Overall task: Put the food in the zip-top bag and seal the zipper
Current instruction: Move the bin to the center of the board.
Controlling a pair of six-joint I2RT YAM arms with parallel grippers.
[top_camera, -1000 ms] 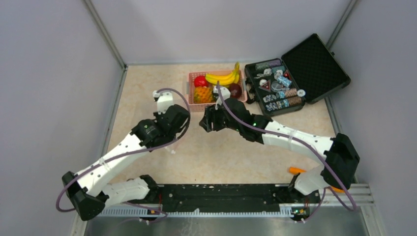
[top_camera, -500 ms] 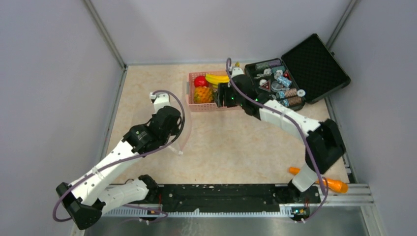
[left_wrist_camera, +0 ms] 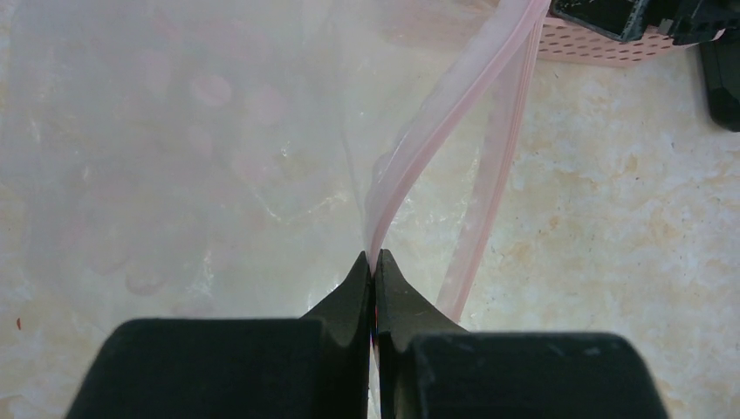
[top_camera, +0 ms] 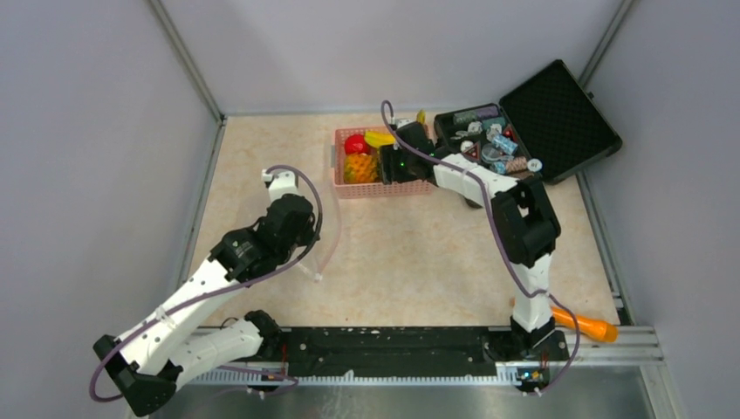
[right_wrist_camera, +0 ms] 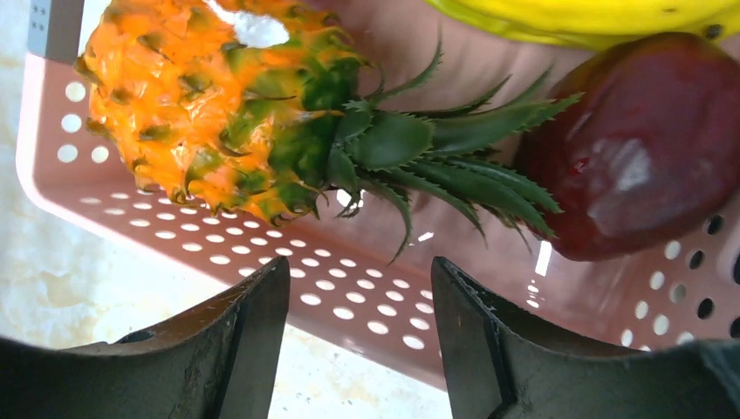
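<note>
The left pincer [left_wrist_camera: 373, 262] was clamped tight on one pale-pink strip of the zipper [left_wrist_camera: 454, 96], while the other strip ran apart just beside it, so the mouth of the zip-top bag [left_wrist_camera: 174, 131] gaped; the clear film spread out over the marbled table [left_wrist_camera: 628, 218], well apart from the food. The right pincer [right_wrist_camera: 358, 279] hovered with its jaws apart and nothing between them, over the near wall of the pink basket [right_wrist_camera: 148, 236]. In the basket lay the pineapple [right_wrist_camera: 201, 113], its leaves toward the maroon fruit [right_wrist_camera: 646, 148], with the banana bunch [right_wrist_camera: 593, 13] behind and the red fruit [top_camera: 354, 144] alongside. Beside the basket stood the open black case [top_camera: 558, 109], any writing on its trinkets [top_camera: 493, 153] too small to read, and an orange stick [top_camera: 589, 328] lay by the right arm's base
</note>
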